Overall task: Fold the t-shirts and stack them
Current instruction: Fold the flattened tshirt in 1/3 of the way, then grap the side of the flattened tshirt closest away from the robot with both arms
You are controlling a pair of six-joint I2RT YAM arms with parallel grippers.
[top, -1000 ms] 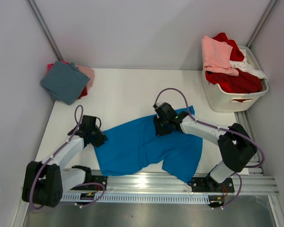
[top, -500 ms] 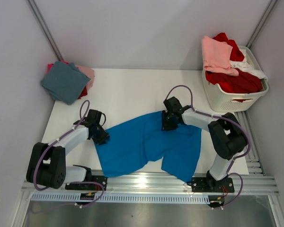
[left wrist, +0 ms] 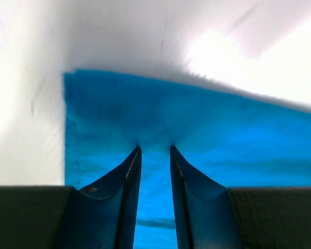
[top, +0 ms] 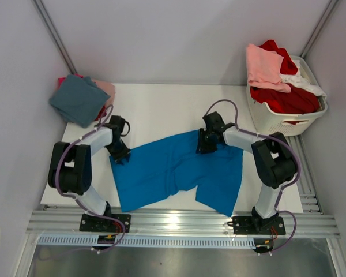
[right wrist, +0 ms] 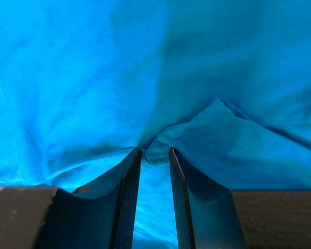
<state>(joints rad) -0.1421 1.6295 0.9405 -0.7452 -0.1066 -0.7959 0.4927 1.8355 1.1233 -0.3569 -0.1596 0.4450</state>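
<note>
A bright blue t-shirt (top: 173,173) lies spread and rumpled across the middle of the table. My left gripper (top: 122,157) is part open on its left edge; in the left wrist view (left wrist: 155,148) blue cloth (left wrist: 207,129) fills the narrow gap between the fingers, near a corner. At the shirt's far edge my right gripper (top: 203,147) is part open over a bunched fold, seen at the tips in the right wrist view (right wrist: 155,151). A folded dusty teal tee (top: 79,99) tops a stack at the far left, with pink (top: 106,88) and red beneath.
A white slatted laundry basket (top: 285,124) stands at the far right, holding a pale pink tee (top: 264,66), red cloth (top: 285,99) and white cloth (top: 304,83). The metal rail (top: 179,222) runs along the near edge.
Both grippers have moved away from the near edge and dragged the blue t-shirt with them. Its lower hem has come back from the rail and the cloth is stretched wider.
</note>
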